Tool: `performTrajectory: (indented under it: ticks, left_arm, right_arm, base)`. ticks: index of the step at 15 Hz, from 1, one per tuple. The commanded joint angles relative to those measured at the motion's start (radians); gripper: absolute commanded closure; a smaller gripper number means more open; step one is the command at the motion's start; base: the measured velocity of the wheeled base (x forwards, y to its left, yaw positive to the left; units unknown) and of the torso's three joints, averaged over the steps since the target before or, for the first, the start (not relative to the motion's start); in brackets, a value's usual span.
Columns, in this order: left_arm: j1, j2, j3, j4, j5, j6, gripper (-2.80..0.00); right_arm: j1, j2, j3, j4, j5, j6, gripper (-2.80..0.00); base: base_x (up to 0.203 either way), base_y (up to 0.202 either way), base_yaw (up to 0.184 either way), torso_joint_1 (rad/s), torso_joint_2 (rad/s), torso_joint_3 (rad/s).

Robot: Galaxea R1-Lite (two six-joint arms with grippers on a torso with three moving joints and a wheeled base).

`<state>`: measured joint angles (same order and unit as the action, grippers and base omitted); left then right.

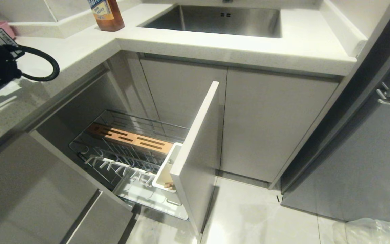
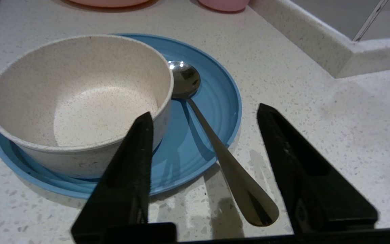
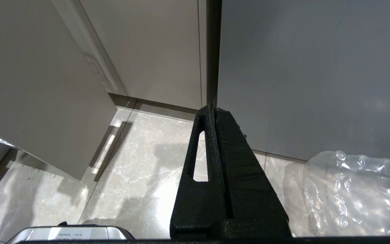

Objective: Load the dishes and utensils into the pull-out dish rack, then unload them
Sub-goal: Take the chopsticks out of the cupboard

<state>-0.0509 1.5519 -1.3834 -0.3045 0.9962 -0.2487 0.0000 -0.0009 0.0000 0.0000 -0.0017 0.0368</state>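
Head view: pull-out dish rack (image 1: 130,159) stands drawn out below the counter (image 1: 283,44), wire basket bare apart from something pale in its white utensil cup (image 1: 166,167) (possibly chopstick ends; too small to tell). Left arm sits at the counter's left edge.

Left wrist view: left gripper (image 2: 205,112), fingers spread, straddles the spoon (image 2: 222,145), whose bowl lies on the blue plate (image 2: 208,101) beside the speckled bowl (image 2: 76,98), handle overhanging onto the counter. Judgement: spoon next; descend square and pinch the overhanging handle, clear of the plate rim.

Right wrist view: right gripper (image 3: 214,112) pressed together, parked low over the floor (image 3: 141,176).
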Motion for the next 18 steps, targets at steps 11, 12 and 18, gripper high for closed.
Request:
performTrajectory:
  ticks: [11, 12, 18]
  left_arm:
    - [-0.057, -0.174, -0.023, -0.001, 0.001, 0.013, 0.00]
    - [-0.064, -0.185, -0.023, -0.001, -0.001, 0.020, 0.00]
    - [-0.149, -0.249, -0.041, 0.109, -0.077, -0.001, 0.00]
  right_arm:
    - [0.000, 0.001, 0.000, 0.000, 0.000, 0.000, 0.00]
    - [0.000, 0.001, 0.000, 0.000, 0.000, 0.000, 0.00]
    - [0.000, 0.001, 0.000, 0.000, 0.000, 0.000, 0.00]
  base:
    - [0.000, 0.000, 0.000, 0.000, 0.00, 0.000]
    - [0.000, 0.000, 0.000, 0.000, 0.00, 0.000]
    - [0.000, 0.000, 0.000, 0.000, 0.00, 0.000]
